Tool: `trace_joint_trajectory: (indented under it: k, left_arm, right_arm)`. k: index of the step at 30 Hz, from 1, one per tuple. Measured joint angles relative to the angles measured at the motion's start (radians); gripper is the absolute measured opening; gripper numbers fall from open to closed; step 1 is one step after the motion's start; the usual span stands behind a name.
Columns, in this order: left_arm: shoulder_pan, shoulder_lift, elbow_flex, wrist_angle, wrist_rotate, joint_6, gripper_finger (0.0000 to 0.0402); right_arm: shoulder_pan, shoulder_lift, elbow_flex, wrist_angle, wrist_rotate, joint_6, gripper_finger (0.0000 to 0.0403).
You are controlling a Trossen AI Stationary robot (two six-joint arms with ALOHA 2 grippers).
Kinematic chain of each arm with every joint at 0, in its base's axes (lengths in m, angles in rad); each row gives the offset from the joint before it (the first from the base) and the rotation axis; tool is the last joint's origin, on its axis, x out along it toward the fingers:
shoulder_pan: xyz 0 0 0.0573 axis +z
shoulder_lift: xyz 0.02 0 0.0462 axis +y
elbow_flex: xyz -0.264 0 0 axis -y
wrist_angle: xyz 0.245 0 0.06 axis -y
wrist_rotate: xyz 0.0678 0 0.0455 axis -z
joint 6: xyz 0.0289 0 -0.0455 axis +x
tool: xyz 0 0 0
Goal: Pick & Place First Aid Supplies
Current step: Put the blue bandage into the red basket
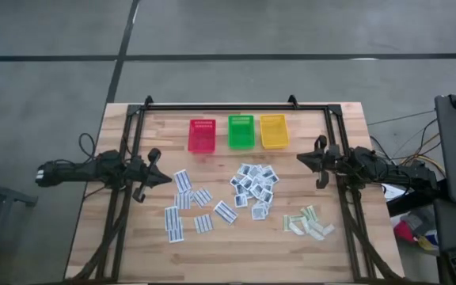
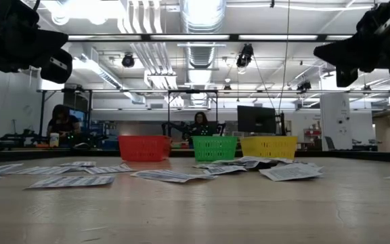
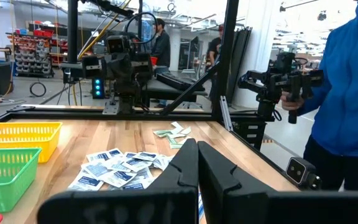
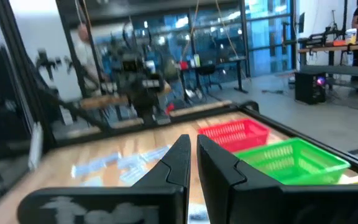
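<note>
Three groups of packets lie flat on the wooden table. The oblong white ones with blue stripes (image 1: 192,207) lie toward the left. The small square white-blue ones (image 1: 253,186) (image 3: 120,168) are piled in the middle. The pale green-beige strips (image 1: 307,223) (image 3: 173,134) lie near right. My left gripper (image 1: 163,179) (image 3: 196,146) hovers shut above the table, left of the oblong packets. My right gripper (image 1: 302,158) (image 4: 192,140) hovers shut to the right of the square pile. Both grippers are clear of everything.
A red basket (image 1: 202,134), a green basket (image 1: 241,131) and a yellow basket (image 1: 273,131) stand in a row at the far middle. A dark frame (image 1: 236,104) runs along the far edge and both sides. A person in blue (image 3: 347,93) stands beyond the table's edge.
</note>
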Motion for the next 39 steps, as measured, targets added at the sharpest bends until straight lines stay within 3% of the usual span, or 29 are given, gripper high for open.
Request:
trace_joint_trajectory:
  k: [7,11,17,25,31,39]
  left_arm:
    - [0.0,0.0,0.0,0.0,0.0,0.0,0.0]
    - [0.0,0.0,0.0,0.0,0.0,0.031,0.0]
    - [0.0,0.0,0.0,0.0,0.0,0.028,0.0]
    - [0.0,0.0,0.0,0.003,-0.006,0.037,0.0]
    - [0.0,0.0,0.0,0.004,-0.085,0.048,0.0]
    - [0.0,0.001,0.009,0.051,-0.102,0.048,0.0]
  right_arm:
    - [0.003,0.032,0.076,-0.029,-0.078,-0.024,0.0027]
    - [0.003,0.122,0.227,-0.245,-0.08,-0.092,0.0027]
    - [0.002,0.371,0.486,-0.571,-0.075,-0.11,0.0027]
    - [0.002,0.669,0.699,-0.58,-0.076,-0.121,0.0027]
    - [0.003,0.879,0.835,-0.577,-0.112,-0.126,0.0027]
    - [0.059,1.165,1.027,-0.57,-0.158,-0.233,0.0027]
